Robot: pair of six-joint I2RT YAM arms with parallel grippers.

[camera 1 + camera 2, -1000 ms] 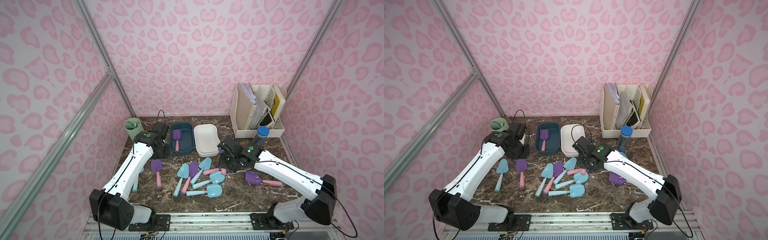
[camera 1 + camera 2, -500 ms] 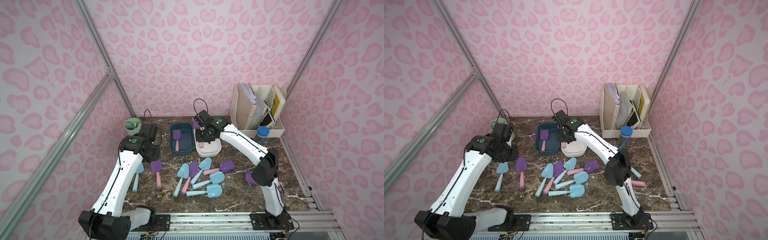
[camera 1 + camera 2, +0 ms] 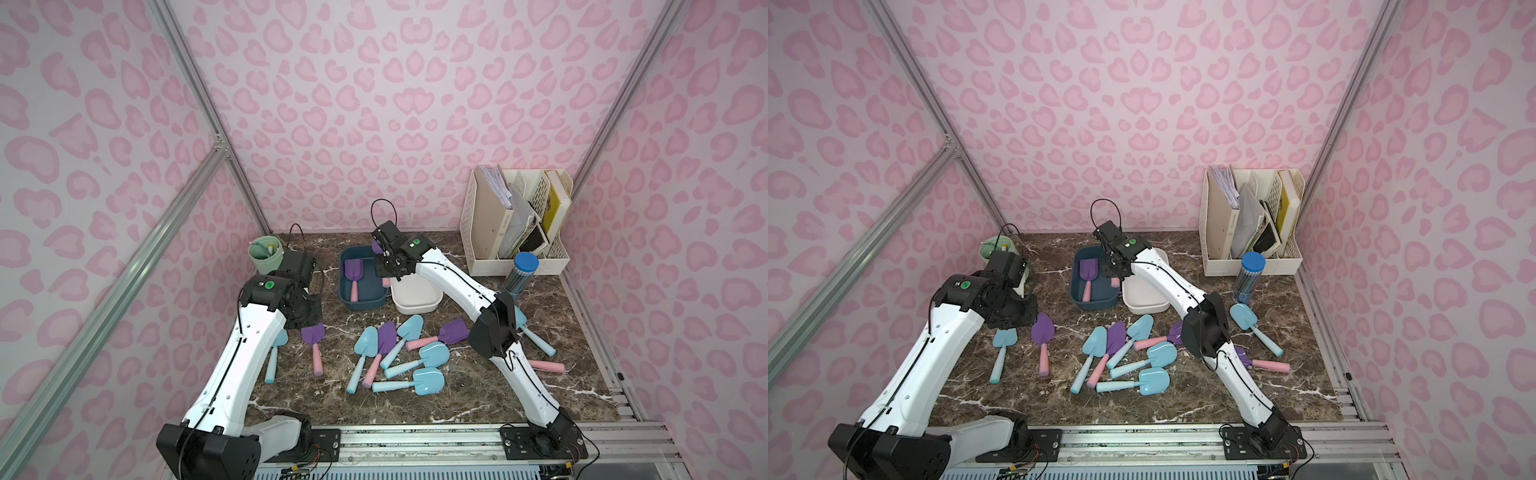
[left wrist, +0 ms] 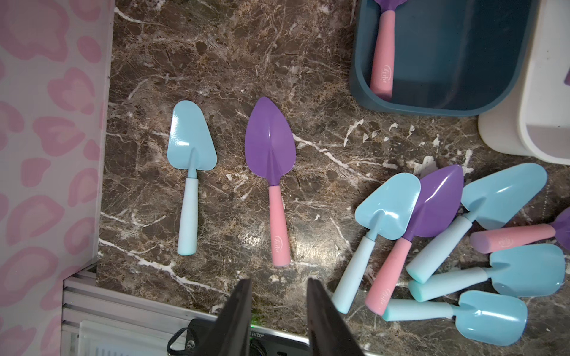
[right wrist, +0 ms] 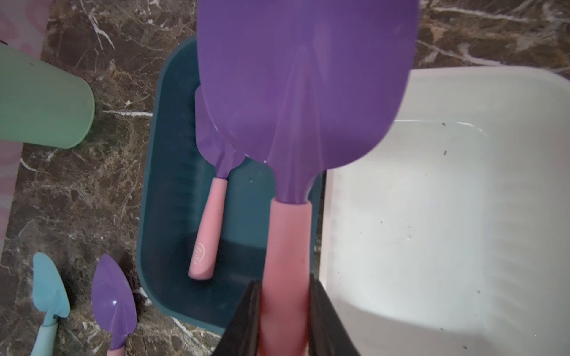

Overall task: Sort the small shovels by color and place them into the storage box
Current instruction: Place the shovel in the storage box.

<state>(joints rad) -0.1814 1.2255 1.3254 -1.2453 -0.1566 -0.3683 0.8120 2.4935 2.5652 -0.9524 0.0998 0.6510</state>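
Note:
My right gripper (image 5: 285,286) is shut on the pink handle of a purple shovel (image 5: 302,77). It holds the shovel over the right rim of the dark blue storage box (image 3: 361,305), next to the white box (image 3: 417,305). One purple shovel (image 3: 353,274) lies in the blue box. My left gripper (image 4: 279,282) is open and empty above the table. It hangs near the handle end of a purple shovel (image 4: 270,145) that lies beside a light blue shovel (image 4: 191,138). Several shovels of both colours lie piled (image 3: 399,353) mid-table.
A light blue shovel (image 3: 1244,316) and a purple one (image 3: 1266,365) lie at the right, partly under the right arm. At the back stand a green cup (image 3: 264,257), a file organizer (image 3: 515,224) and a blue-capped tube (image 3: 519,278). The pink wall runs close on the left.
The right arm has carried the purple shovel from mid-table back to the boxes. The left arm has drawn away from the blue box toward the left shovels.

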